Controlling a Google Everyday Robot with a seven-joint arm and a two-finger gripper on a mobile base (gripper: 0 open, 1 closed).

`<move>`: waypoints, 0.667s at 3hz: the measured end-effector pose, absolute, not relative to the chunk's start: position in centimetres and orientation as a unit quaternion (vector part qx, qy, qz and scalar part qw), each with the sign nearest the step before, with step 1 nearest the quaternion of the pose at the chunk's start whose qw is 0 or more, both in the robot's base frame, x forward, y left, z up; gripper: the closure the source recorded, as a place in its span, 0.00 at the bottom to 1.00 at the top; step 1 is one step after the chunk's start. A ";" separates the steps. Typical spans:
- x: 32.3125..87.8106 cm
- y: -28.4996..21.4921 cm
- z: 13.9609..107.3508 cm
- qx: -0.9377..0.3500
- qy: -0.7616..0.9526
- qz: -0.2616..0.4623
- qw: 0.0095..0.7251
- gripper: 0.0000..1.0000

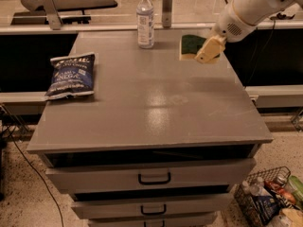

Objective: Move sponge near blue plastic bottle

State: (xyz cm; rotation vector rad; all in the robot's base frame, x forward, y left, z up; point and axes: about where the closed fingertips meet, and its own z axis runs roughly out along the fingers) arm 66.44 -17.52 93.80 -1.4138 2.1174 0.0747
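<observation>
The sponge (191,46), dark green on top with a pale yellow body, is held in my gripper (204,51) above the far right part of the grey table top (156,93). The gripper's cream fingers (209,49) close on the sponge's right side, and the white arm reaches in from the upper right. The blue plastic bottle (145,20), clear with a white cap and pale label, stands upright at the far edge of the table, to the left of the sponge with a gap between them.
A dark blue snack bag (70,75) lies at the table's left side. Drawers (154,176) sit below the table's front edge. A wire basket (270,202) with items stands on the floor at the lower right. A metal post (166,6) stands behind the table.
</observation>
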 end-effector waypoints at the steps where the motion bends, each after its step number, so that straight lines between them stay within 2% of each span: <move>1: 69.7 -14.8 92.8 -0.518 0.801 0.031 0.300 1.00; 2: 73.2 -12.5 90.8 -0.498 0.815 0.034 0.296 1.00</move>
